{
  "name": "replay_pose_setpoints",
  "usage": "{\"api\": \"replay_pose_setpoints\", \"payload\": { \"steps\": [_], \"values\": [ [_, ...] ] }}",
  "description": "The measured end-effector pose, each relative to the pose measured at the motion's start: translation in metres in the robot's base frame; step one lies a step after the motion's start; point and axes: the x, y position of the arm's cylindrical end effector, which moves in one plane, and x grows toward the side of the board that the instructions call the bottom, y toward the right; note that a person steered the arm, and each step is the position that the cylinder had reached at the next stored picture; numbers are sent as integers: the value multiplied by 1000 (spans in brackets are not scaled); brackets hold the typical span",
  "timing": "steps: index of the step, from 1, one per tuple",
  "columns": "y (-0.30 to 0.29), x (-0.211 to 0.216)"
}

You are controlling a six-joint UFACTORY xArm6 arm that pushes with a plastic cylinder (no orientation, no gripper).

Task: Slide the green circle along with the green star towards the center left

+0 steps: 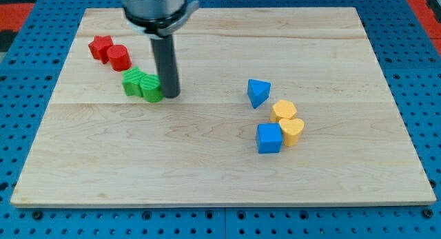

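The governing relation is noted first: the green circle [151, 88] and the green star [135, 81] lie immediately to the view's left of my tip [170, 96], with the circle nearer and the star beyond it. The two green blocks are seen touching one another, and their shared long axis runs roughly left to right across the view, slightly raised toward the star. My tip is observed pressed against, or just beside, the circle's right flank; whether true contact is made cannot be confirmed, as the rod partly hides that edge. No grasping is possible with this end effector: it is a bare rod, resting at table height and holding nothing. The pair is located in the upper left quarter of the wooden board [207, 170], already somewhat left of centre. It is judged that a leftward push through the circle would carry the star ahead of it, since all three are nearly in line. A red star [100, 47] and a red cylinder [119, 57] are recorded close above and to the left, and are judged a possible obstruction should the push drift upward.
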Motion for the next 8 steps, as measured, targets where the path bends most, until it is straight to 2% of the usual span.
{"api": "replay_pose_setpoints", "payload": {
  "steps": [1, 3, 7, 8],
  "values": [
    [-24, -1],
    [-30, -18],
    [-36, -2],
    [-52, -14]
  ]
}}
